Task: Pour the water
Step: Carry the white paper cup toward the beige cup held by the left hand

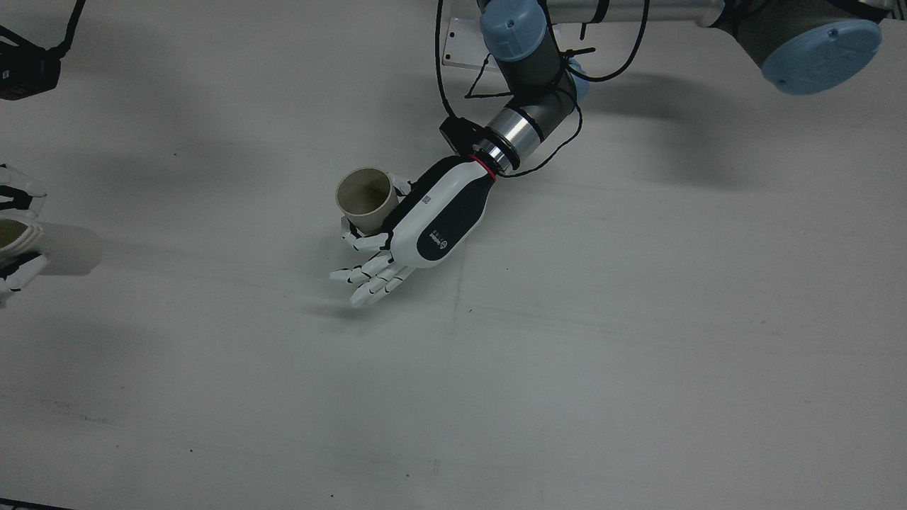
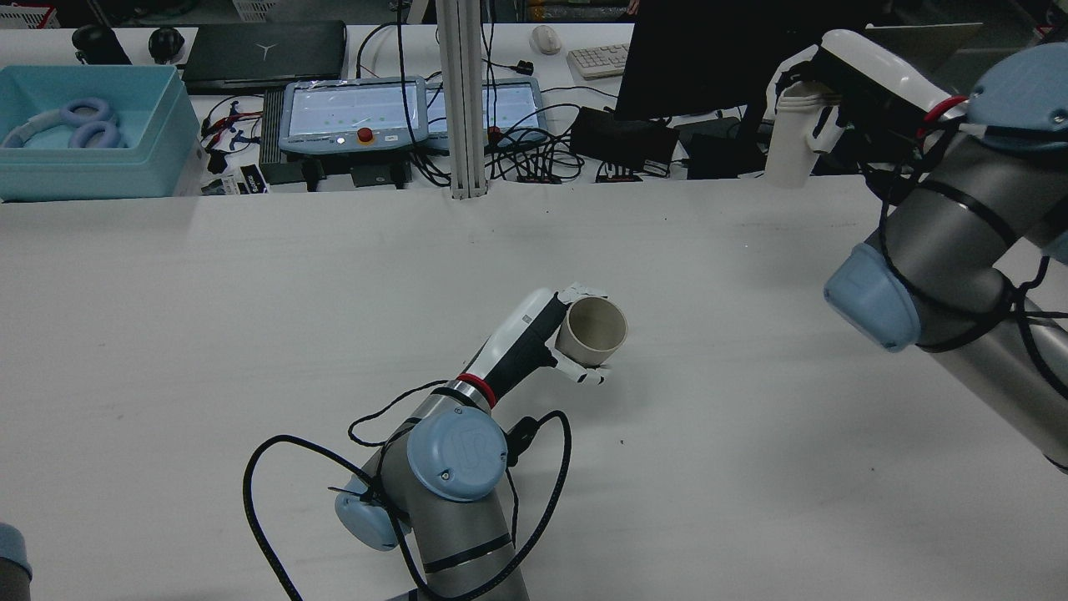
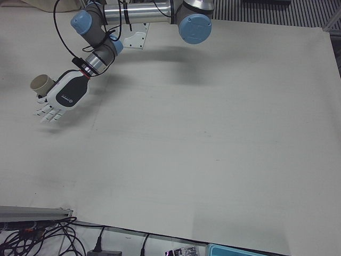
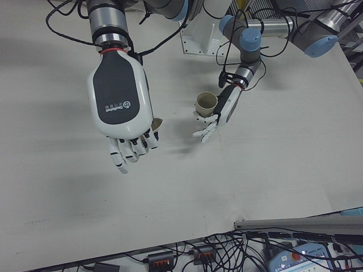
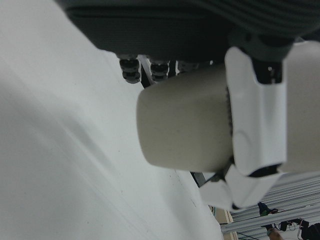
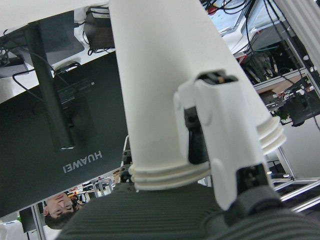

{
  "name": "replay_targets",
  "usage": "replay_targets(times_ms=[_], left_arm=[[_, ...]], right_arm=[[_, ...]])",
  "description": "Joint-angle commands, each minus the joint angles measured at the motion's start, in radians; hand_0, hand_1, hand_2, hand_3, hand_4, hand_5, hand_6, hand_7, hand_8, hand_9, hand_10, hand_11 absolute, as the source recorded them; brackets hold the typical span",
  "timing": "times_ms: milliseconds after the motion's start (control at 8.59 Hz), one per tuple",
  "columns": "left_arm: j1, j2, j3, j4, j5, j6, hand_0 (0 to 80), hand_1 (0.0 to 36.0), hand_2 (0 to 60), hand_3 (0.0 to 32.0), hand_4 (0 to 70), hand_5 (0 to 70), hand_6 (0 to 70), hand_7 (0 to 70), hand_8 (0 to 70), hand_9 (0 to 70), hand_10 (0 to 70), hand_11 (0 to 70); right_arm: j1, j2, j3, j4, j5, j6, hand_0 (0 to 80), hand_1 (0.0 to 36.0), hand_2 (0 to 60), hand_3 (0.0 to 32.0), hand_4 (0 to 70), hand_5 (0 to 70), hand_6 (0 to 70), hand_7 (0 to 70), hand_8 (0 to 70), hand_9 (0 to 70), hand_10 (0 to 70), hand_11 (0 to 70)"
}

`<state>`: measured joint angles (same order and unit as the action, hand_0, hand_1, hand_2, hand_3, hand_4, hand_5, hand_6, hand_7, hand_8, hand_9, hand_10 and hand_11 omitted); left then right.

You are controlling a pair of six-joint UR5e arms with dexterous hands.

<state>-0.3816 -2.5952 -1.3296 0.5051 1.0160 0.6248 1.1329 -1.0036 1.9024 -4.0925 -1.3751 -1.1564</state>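
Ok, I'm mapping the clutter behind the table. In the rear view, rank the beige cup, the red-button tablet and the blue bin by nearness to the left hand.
1. Beige cup: held in the left hand, mid-table.
2. Red-button tablet: behind the table, left of centre.
3. Blue bin: far left, behind the table.

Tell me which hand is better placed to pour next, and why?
The right hand, I think. It holds a white cup raised high above the table, free to tip. The left hand holds a beige cup low, mouth open, ready to receive.
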Motion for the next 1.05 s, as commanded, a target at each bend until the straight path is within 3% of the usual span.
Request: replay_targets(times_ms=[0,233,466,931], left_arm=[[-0.028,-0.009,0.095,-0.062,0.009,0.016,59.6,36.0,60.0,0.0,70.0,70.0,19.0,22.2,8.0,6.3,5.4,9.5],[-0.071,0.003,0.119,-0.056,0.044,0.015,59.0,36.0,60.0,0.0,70.0,70.0,18.8,21.8,8.1,6.1,5.1,8.9],[-0.094,0.006,0.127,-0.028,0.065,0.015,60.3,36.0,60.0,0.0,70.0,70.0,18.4,21.1,7.9,5.1,3.8,7.2],[-0.079,0.003,0.132,-0.002,0.062,0.053,63.1,36.0,60.0,0.0,70.0,70.0,19.3,21.9,8.4,5.4,3.4,6.8]], right_arm=[[-0.099,0.088,-0.003,-0.104,0.019,-0.112,80.0,36.0,60.0,0.0,70.0,70.0,58.5,61.4,32.8,41.0,12.9,22.1],[-0.196,0.106,-0.008,-0.150,0.042,-0.156,80.0,36.0,60.0,0.0,70.0,70.0,58.1,60.8,32.8,41.0,13.2,22.5],[-0.339,0.141,-0.020,-0.196,0.114,-0.196,80.0,36.0,60.0,0.0,70.0,70.0,57.8,60.8,32.4,40.6,12.9,22.0],[-0.370,0.331,-0.270,-0.265,0.125,-0.210,80.0,36.0,60.0,0.0,70.0,70.0,57.1,59.3,32.3,40.8,13.9,23.5]])
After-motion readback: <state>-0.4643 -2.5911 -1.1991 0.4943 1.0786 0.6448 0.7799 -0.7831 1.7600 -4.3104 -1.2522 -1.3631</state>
